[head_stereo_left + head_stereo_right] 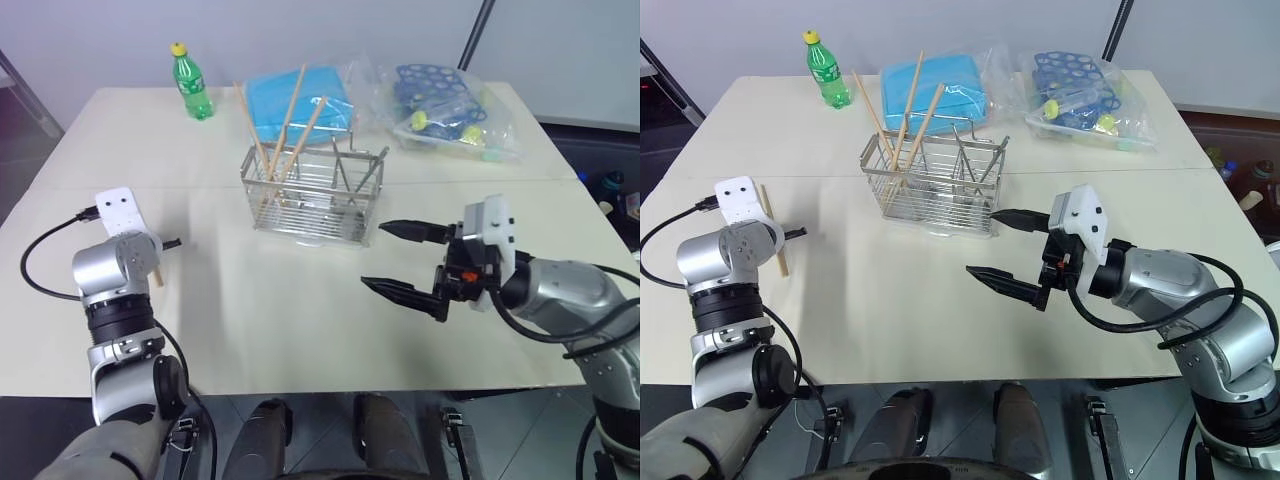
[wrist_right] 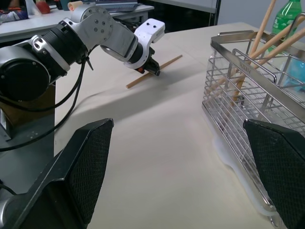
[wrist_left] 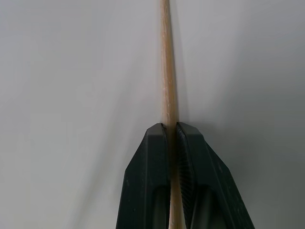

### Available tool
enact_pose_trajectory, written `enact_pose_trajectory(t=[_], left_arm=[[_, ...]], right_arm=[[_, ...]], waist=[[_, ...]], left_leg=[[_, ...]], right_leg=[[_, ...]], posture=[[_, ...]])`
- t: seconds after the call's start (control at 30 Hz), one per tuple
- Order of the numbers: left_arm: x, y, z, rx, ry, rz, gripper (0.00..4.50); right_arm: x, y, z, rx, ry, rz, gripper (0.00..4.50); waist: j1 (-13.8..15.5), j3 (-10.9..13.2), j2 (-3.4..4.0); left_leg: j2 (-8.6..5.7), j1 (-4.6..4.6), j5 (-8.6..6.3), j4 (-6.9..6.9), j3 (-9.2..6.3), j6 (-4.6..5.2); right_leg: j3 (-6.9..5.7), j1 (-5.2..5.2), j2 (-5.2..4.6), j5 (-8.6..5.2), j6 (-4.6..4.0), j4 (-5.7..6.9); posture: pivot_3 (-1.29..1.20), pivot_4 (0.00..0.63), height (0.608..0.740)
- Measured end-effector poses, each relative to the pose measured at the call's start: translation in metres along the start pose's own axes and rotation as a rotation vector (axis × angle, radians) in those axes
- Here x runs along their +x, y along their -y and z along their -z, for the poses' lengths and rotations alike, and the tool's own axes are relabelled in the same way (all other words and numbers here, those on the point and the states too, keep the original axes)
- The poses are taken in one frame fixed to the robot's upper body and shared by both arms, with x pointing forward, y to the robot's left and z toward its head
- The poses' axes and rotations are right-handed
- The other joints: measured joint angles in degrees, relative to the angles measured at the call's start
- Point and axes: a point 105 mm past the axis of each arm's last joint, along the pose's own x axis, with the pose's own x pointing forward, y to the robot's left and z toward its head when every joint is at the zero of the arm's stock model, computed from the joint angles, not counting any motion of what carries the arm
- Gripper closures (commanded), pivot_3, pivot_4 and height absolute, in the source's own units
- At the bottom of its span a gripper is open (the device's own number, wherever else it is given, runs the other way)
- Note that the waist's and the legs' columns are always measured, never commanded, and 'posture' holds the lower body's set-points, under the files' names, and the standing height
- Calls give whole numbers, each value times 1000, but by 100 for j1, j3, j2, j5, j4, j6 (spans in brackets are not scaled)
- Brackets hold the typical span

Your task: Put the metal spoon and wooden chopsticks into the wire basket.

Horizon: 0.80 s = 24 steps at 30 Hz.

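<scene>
From the head, the wire basket [image 1: 312,195] with three wooden chopsticks [image 1: 290,125] stands mid-desk [image 1: 300,310], bare room before it. Left wrist: left gripper [image 3: 172,128] pinches a lying chopstick [image 3: 166,62]. Right wrist: right gripper [image 2: 183,164] spread beside the basket.

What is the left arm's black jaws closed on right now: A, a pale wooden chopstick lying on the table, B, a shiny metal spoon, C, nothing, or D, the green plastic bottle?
A: the left gripper has its jaws pinched shut around a pale wooden chopstick lying on the cream table.
</scene>
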Motion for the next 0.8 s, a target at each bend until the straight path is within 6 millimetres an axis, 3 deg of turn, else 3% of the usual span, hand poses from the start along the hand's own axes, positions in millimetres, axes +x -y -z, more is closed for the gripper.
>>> enact_pose_trajectory(t=[0.13, 0.2, 0.33, 0.43, 0.5, 0.67, 0.8], left_arm=[[2, -4, -4, 7, 23, -13, 4447], [3, -13, -17, 44, 90, -47, 4447], [-5, -17, -76, 45, 280, -2, 4447], [-24, 8, -126, 82, 480, 154, 4447], [-40, 31, -148, 150, 604, 273, 4447], [-86, 95, -176, 257, 867, 630, 4447], [-129, 120, -195, 157, 1032, 895, 4447]], right_arm=[[-1, 1, 5, 16, -3, 6, 0], [-2, 2, 6, 17, -2, 12, 0], [-5, 2, 8, 16, -4, 21, 0], [-4, 5, 6, -2, 9, 40, 0], [-3, 9, 4, -7, 31, 66, 0], [1, 25, 0, -13, 99, 193, 0], [1, 27, 1, -6, 113, 240, 0]], waist=[[-4, 1, -1], [4, 3, -5], [59, 5, -9], [113, 4, -11], [123, 4, -11], [121, 4, -11], [56, 5, -11]], left_leg=[[1, -1, 0, -1, 0, 0], [2, -4, 0, -1, -1, -1], [-3, -11, 1, 2, -1, -1], [-4, -11, 1, 1, 0, -2], [-4, -11, 1, 0, 1, -3], [-3, -12, 1, -1, 2, -3], [-3, -14, 1, -3, 2, -2]], right_leg=[[0, -2, 1, 0, 0, 0], [0, -5, 3, 0, 0, 0], [-1, -4, -2, 0, 0, -6], [-1, -2, -3, 0, 0, -12], [-1, -2, -4, 0, 0, -13], [-1, -5, -4, 0, 0, -12], [-1, -6, -5, 0, 0, -11]], posture=[[0, 150, 740], [0, 150, 740], [0, 150, 740], [0, 150, 740], [0, 150, 740], [0, 150, 740], [0, 150, 740]])
